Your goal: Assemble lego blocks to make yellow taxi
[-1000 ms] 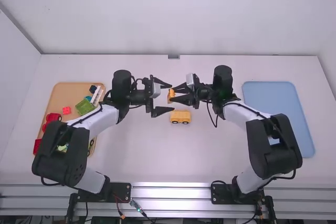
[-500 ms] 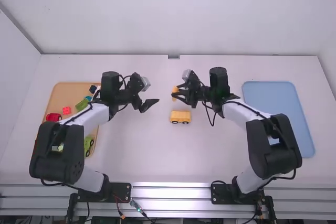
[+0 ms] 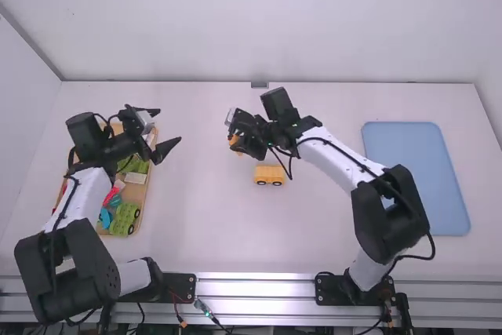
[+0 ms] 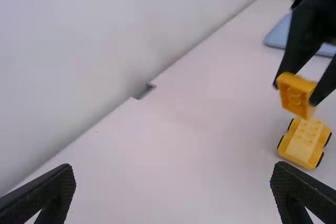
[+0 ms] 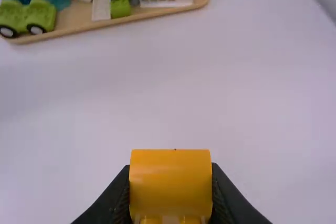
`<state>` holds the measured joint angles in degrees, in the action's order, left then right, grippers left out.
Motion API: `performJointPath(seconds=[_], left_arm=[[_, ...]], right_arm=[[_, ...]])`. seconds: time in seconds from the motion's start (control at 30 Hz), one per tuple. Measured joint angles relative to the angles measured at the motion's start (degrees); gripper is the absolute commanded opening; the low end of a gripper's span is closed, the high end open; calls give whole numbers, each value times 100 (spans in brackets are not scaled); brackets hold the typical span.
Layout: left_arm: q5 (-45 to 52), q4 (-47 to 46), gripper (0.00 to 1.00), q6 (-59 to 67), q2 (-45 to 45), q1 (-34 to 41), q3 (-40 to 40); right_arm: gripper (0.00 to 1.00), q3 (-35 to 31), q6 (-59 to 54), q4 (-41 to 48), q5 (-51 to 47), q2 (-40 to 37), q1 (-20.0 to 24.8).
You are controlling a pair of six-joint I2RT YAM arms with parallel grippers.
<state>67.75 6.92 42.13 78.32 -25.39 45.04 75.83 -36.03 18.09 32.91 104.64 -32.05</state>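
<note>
Step in hand, by judgement: setting the block down beside the wheeled base. The right arm's fingers (image 5: pixel 226 200) pinch an orange-yellow block (image 5: pixel 170 182), held above the surface (image 3: pixel 212 225) near the yellow wheeled base (image 3: pixel 269 170), which stands on its wheels. The left arm's fingers (image 4: pixel 44 193) are spread and empty, near the wooden tray (image 5: pixel 79 22). Next move requires lowering the block to the surface beside the base, then letting go.

two arms (image 3: pixel 81 197) (image 3: pixel 337 151), two trays (image 3: pixel 136 194) (image 3: pixel 412 178), one yellow block (image 5: pixel 170 182), one yellow chassis (image 3: pixel 269 174)
</note>
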Motion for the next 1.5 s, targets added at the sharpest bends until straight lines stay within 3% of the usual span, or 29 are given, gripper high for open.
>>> performJointPath(seconds=[0.17,0.37,0.67,1.03,1.13,1.23,1.27,1.5], left_arm=[[560,-144,99,125,-2,-459,0],[815,-313,99,144,-2,-702,0],[876,-326,99,144,-2,-702,0],[876,-221,99,149,-2,-702,-177],[903,-111,99,151,-2,-702,-278],[916,120,99,168,-2,-702,-310],[916,153,99,164,-2,-702,-310],[1045,286,99,164,-2,-699,-310]], right_arm=[[0,1056,-378,1314,-396,957,-380],[0,2404,-640,2695,-1569,2201,-1117],[0,2859,-542,3056,-3062,3045,-1665],[1,2898,-446,2850,-3630,3045,-1508],[28,2900,-457,2870,-3613,3045,-1436],[91,2900,-487,2855,-3580,3045,-1379],[99,2898,-507,2846,-3580,3045,-1375],[99,2900,-597,2623,-3305,3045,-1292]])
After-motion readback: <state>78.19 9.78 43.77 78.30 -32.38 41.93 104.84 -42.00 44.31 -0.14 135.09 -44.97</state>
